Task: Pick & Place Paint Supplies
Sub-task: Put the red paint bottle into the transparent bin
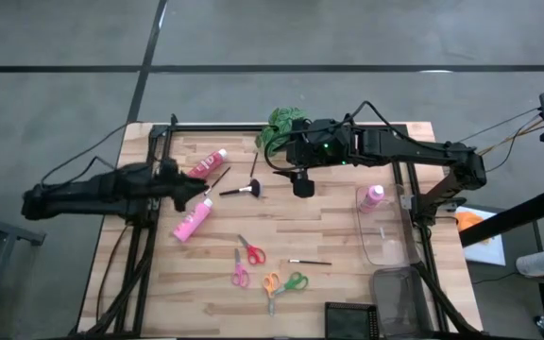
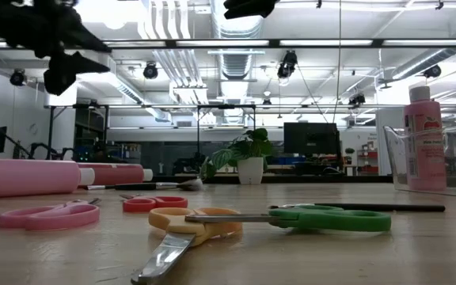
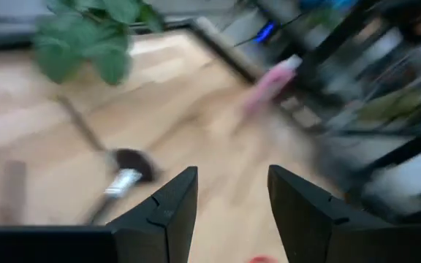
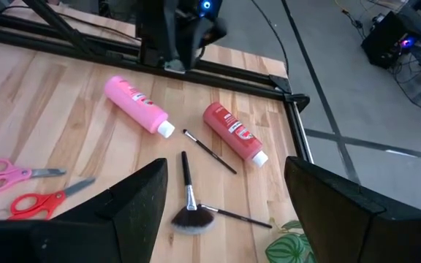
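Left tool (image 1: pixel 199 192) hovers above the surface (image 1: pixel 338 227) near its left edge, fingers (image 3: pixel 168 212) parted, nothing between them; right tool (image 1: pixel 302 182) hangs over the far middle, fingers (image 4: pixel 134 201) spread wide, empty.

Red bottle (image 1: pixel 209 164) lies near the far-left corner; pink bottle (image 1: pixel 193 221) lies flat toward the left edge, nearer than the red one; second pink bottle (image 1: pixel 372 197) stands upright by the right edge, at the far end of a clear container (image 1: pixel 386 236).

Fan brush (image 1: pixel 244 190) lies between the two tools; thin brush (image 1: pixel 217 180) just beside the red bottle; another thin brush (image 1: pixel 310 262) near centre.

Scissors: red (image 1: pixel 250 251), pink (image 1: pixel 240 273), orange (image 1: pixel 271 284), green (image 1: pixel 293 281), toward the near edge; plant (image 1: pixel 280 127) at the far edge.
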Robot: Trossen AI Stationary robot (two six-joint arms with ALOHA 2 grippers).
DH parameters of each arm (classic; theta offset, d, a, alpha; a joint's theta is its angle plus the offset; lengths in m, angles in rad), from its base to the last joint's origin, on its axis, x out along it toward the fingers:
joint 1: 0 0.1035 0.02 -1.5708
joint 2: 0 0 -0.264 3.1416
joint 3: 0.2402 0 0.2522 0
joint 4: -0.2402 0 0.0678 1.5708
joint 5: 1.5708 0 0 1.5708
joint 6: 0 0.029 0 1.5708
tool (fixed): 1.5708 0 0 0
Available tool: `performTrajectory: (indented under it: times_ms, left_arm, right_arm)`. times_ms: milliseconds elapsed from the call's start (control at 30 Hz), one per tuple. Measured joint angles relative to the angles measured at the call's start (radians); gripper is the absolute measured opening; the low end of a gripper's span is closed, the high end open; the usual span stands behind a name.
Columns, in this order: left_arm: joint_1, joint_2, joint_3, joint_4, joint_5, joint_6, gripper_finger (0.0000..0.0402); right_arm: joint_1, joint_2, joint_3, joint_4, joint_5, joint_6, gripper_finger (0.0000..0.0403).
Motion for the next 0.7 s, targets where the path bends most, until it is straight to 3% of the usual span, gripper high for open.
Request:
performTrajectory:
  times_ms: [100, 233, 333, 500, 700]
  left_arm:
    - [0.09, 0.143, 0.14, -0.128, 0.064, 0.117, 0.0169]
    - [0.241, 0.348, 0.296, -0.273, 0.093, 0.129, 0.0169]
    - [0.375, 0.497, 0.391, -0.343, 0.177, 0.229, 0.0169]
    - [0.561, 0.721, 0.491, -0.459, 0.389, 0.383, 0.0169]
    - [0.698, 0.912, 0.542, -0.503, 0.405, 0.581, 0.0169]
  right_arm:
    - [0.0, 0.0, 0.0, 0.001, 0.0, 0.0, 0.0274]
    - [0.0, 0.0, 0.0, 0.0, 0.0, 0.0, 0.0274]
    - [0.0, 0.0, 0.0, 0.0, 0.0, 0.0, 0.0274]
    - [0.0, 0.0, 0.0, 0.0, 0.0, 0.0, 0.0274]
    - [0.0, 0.0, 0.0, 0.0, 0.0, 0.0, 0.0274]
